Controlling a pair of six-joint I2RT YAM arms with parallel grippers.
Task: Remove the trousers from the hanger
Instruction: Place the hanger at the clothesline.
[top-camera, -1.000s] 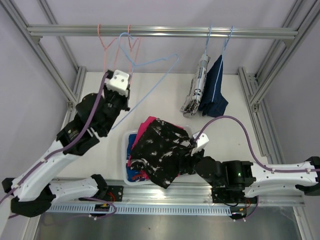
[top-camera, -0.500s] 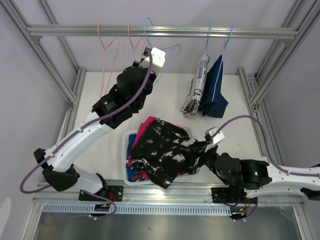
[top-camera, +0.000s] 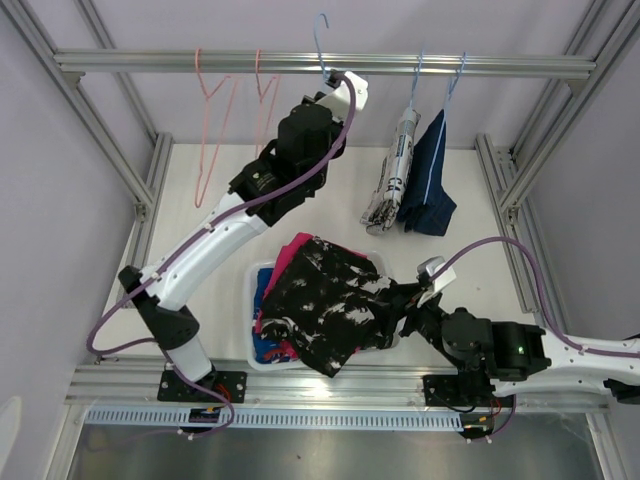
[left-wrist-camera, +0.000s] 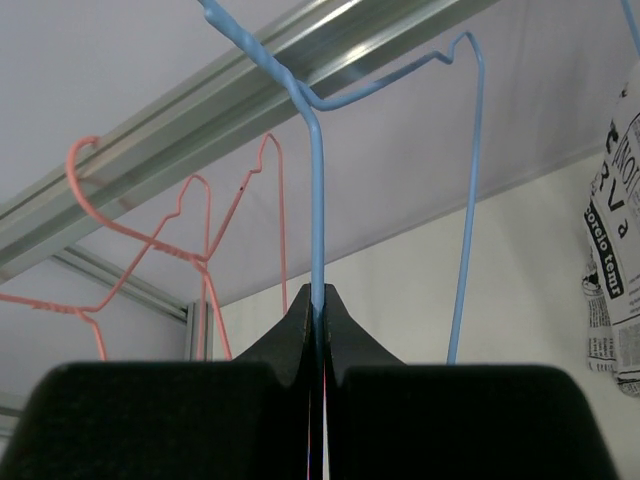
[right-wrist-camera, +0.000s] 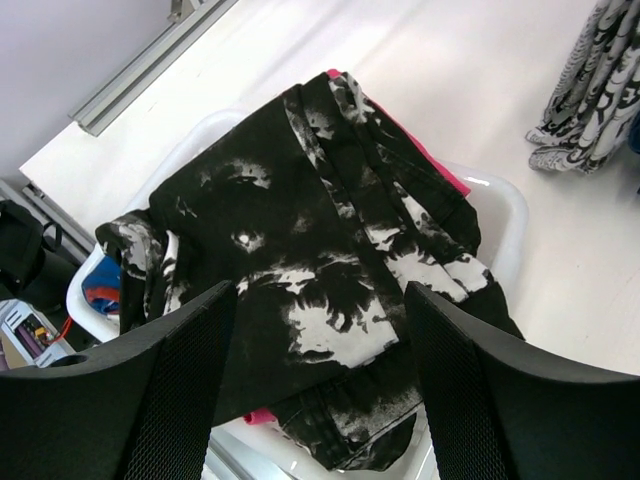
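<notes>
From above, we count three pairs done. The black trousers lie on top in the bin, over the pink trousers and the blue trousers. Two remain on the rail: the printed trousers and the denim trousers, side by side at the right. Both hang lengthwise straight down, top ends at their hangers and lower ends pointing at the table. The black pair is crumpled. Its length seems to run far to near, and the near end spills over the bin's front rim. The left gripper holds the bare blue hanger up at the rail, beside two empty pink hangers. The right gripper sits just right of the bin.

At the left wrist, we see the fingers clamped tight on the blue hanger's wire, which rises up to its hook above the rail. The printed pair shows at the right edge.

At the right wrist, the fingers stand wide apart with nothing between them, above the black pair. We judge that pair released, and the printed pair next.
</notes>
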